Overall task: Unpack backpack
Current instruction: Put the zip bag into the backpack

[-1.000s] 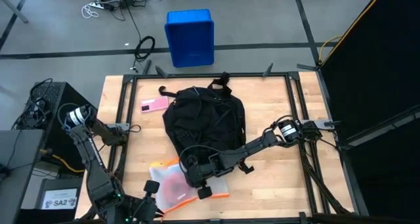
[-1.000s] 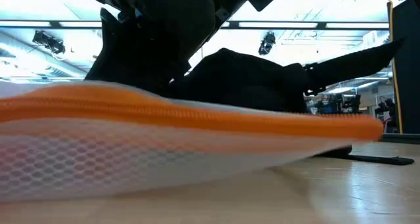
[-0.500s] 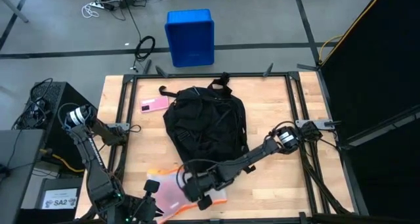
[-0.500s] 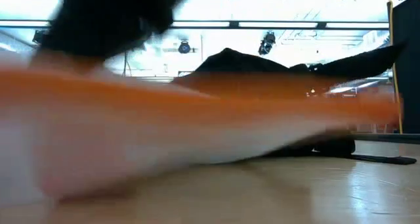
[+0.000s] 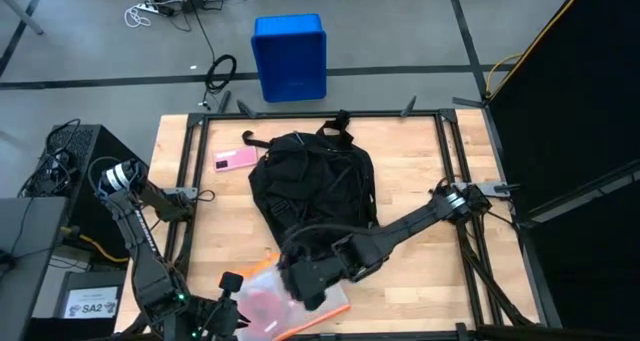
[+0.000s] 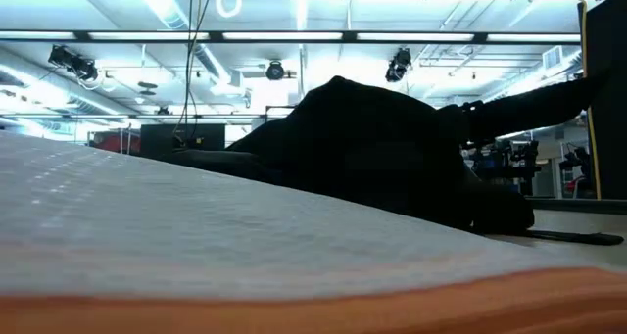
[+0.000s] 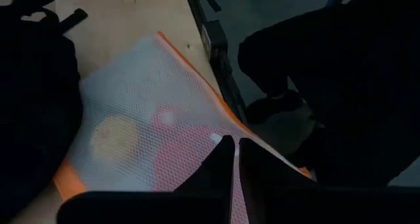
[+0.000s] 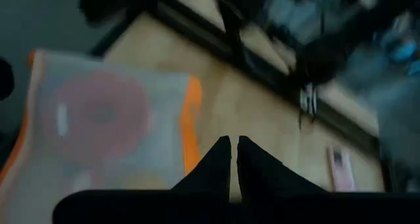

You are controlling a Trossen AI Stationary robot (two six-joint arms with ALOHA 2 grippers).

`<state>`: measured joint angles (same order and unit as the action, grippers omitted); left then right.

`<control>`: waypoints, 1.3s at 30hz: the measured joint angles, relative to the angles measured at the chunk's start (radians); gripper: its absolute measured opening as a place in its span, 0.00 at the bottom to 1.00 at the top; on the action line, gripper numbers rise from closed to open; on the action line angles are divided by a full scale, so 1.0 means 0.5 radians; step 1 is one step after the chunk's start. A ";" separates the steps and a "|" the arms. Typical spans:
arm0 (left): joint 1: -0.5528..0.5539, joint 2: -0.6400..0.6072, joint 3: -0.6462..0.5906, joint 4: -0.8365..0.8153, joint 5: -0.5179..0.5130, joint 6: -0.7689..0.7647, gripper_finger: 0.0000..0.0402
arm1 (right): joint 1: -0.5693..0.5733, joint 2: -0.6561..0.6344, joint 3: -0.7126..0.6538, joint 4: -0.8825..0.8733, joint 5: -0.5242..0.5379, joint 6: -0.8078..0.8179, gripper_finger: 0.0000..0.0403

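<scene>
- Your right gripper (image 5: pixel 308 286) hangs with its fingers pressed together, empty, over the white mesh pouch (image 5: pixel 268 303) with orange trim at the table's (image 5: pixel 420 181) near edge; the backpack (image 5: pixel 312 186) lies just behind it, mid-table.
- Your left gripper (image 7: pixel 235 159) is closed too, holding nothing, just beside that pouch's outer corner; a pink card (image 5: pixel 234 160) lies beside the backpack.

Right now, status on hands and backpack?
Both hands shut: right hand over mesh pouch, left hand beside it. Backpack mid-table, nothing on it.
</scene>
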<state>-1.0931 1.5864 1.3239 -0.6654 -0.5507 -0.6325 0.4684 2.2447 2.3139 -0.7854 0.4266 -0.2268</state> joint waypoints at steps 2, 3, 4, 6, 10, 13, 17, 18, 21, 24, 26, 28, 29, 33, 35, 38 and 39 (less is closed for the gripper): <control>0.000 0.000 0.000 -0.025 -0.015 -0.005 0.00 | -0.028 -0.020 0.004 -0.120 -0.175 0.139 0.00; 0.000 0.000 0.000 -0.045 -0.028 -0.004 0.00 | -0.039 -0.012 -0.002 -0.180 -0.319 0.194 0.00; 0.000 0.000 0.000 -0.062 -0.041 0.000 0.00 | -0.048 0.001 -0.029 -0.205 -0.467 0.237 0.00; 0.000 0.000 -0.002 -0.093 -0.103 0.001 0.00 | -0.047 0.035 -0.111 -0.148 -0.709 0.279 0.01; 0.035 0.034 -0.068 -0.047 -0.152 -0.009 0.00 | 0.006 0.056 -0.365 -0.094 -0.745 0.231 0.09; 0.075 0.114 -0.138 0.025 -0.036 -0.030 0.00 | 0.023 0.060 -0.627 0.113 -0.759 0.219 0.20; 0.122 0.276 -0.162 0.129 0.118 -0.052 0.00 | 0.046 0.061 -0.833 0.346 -0.744 0.212 0.38; 0.134 0.316 -0.162 0.172 0.148 -0.052 0.00 | 0.056 0.058 -0.878 0.385 -0.734 0.214 0.44; 0.177 0.426 -0.163 0.356 0.267 -0.019 0.03 | 0.076 0.062 -0.944 0.388 -0.651 0.296 0.58; 0.208 0.506 -0.163 0.566 0.422 0.048 0.09 | 0.072 0.058 -0.949 0.418 -0.610 0.384 0.69; 0.232 0.537 -0.163 0.610 0.477 0.047 0.14 | 0.068 0.057 -0.967 0.428 -0.604 0.434 0.74; 0.244 0.557 -0.163 0.575 0.501 0.035 0.20 | 0.057 0.057 -0.979 0.425 -0.603 0.467 0.76; 0.248 0.564 -0.163 0.545 0.507 0.018 0.23 | 0.052 0.057 -0.980 0.429 -0.604 0.469 0.77; 0.257 0.566 -0.159 0.347 0.507 -0.102 0.34 | 0.049 0.055 -1.010 0.414 -0.606 0.469 0.77; 0.257 0.558 -0.134 0.226 0.523 -0.173 0.38 | 0.049 0.055 -0.998 0.326 -0.606 0.472 0.76; 0.239 0.550 -0.022 -0.029 0.565 -0.337 0.41 | 0.049 0.044 -0.943 0.082 -0.549 0.533 0.76; 0.220 0.550 0.037 -0.135 0.553 -0.383 0.41 | 0.049 0.036 -0.922 0.008 -0.521 0.568 0.76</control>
<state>-0.9831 1.8614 1.3424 -0.7328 -0.2742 -0.8241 0.4927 2.2627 1.8528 -0.7814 0.1662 0.0571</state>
